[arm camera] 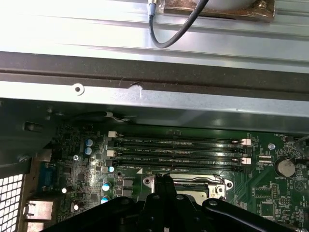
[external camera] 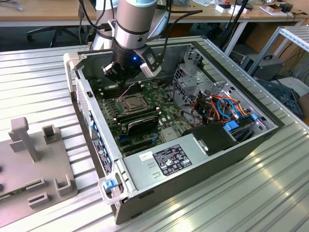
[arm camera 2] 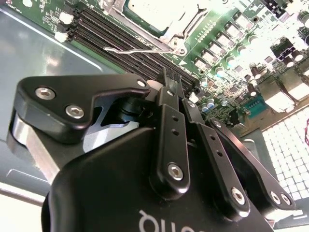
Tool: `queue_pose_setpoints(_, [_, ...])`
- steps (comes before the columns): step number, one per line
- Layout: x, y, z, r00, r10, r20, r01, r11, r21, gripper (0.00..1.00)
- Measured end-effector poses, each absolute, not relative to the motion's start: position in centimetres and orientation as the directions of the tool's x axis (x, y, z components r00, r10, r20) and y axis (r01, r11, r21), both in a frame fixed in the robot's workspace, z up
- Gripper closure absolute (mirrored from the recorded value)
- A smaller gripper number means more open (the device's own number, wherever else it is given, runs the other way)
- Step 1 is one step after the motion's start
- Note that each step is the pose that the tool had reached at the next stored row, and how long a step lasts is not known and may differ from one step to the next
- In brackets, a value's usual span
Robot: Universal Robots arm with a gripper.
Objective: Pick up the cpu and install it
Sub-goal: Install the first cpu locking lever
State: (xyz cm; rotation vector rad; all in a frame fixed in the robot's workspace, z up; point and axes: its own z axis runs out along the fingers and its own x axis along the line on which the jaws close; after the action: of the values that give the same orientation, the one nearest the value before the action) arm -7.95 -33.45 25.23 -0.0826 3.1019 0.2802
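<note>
Cpu [arm camera 2: 153, 10] seated, jaws above, closed.

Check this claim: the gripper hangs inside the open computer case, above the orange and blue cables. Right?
Not quite: in the exterior view the gripper hangs inside the open computer case above the green board, near the chip socket, not above the cables.

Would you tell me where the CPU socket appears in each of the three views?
Exterior view: CPU socket, middle of the motherboard.
Second wrist view: CPU socket, just past its wire lever.
First wrist view: CPU socket, partly hidden.
Shared landmark: the memory slots alongside it.
</note>
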Motion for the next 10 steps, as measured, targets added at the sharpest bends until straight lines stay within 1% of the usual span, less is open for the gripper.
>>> queue_pose_setpoints(10, [-6.6, -33.5, 25.0, -0.998, -0.05, -0.031, -0.055, 0.982, 0.179, 0.89])
